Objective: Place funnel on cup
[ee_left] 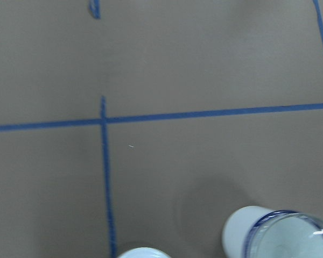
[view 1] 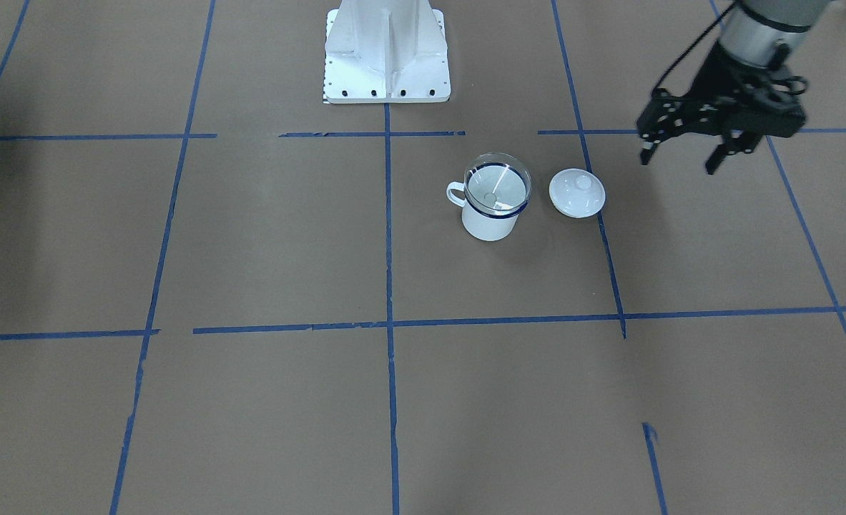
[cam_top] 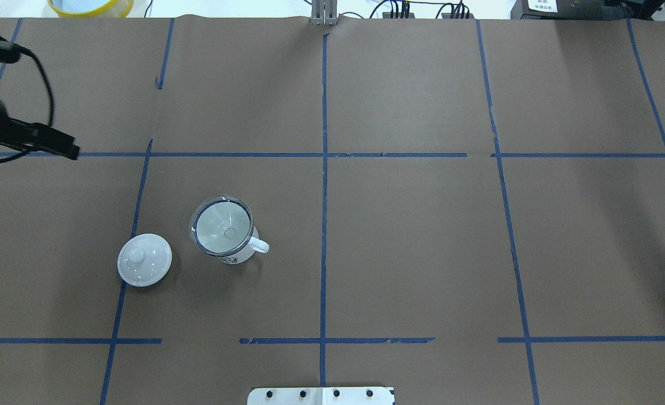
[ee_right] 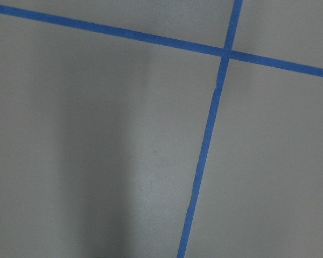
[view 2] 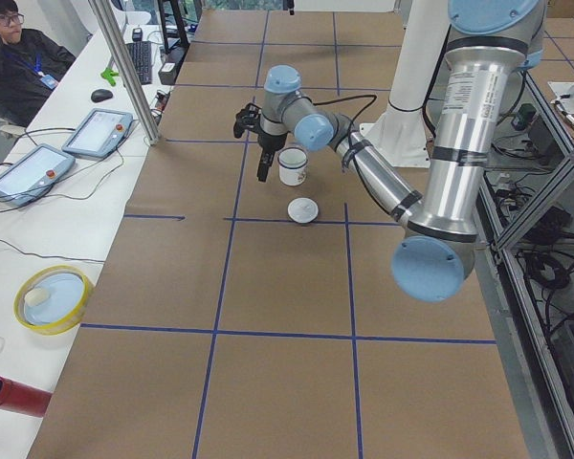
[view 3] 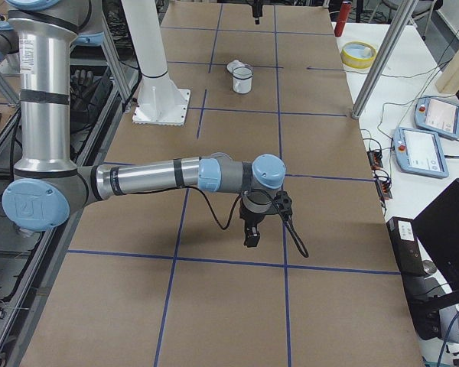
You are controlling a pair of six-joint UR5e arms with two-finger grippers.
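Observation:
The clear funnel [view 1: 498, 183] sits in the mouth of the white, blue-rimmed cup [view 1: 489, 223], spout down inside it. Both show in the overhead view: funnel [cam_top: 221, 226], cup [cam_top: 241, 254]. My left gripper [view 1: 679, 162] is open and empty. It hangs above the table beyond the white knobbed lid [view 1: 576, 193], apart from cup and funnel. The left wrist view shows the cup [ee_left: 243, 236] and funnel rim [ee_left: 299, 236] at its bottom right. My right gripper [view 3: 251, 235] shows only in the exterior right view, far from the cup; I cannot tell whether it is open.
The lid [cam_top: 144, 260] lies on the table beside the cup. The robot's white base [view 1: 387, 61] stands behind the cup. A metal pole [view 2: 124, 72], tablets, a yellow bowl [view 2: 53, 298] and a seated operator [view 2: 10, 57] are along the far side.

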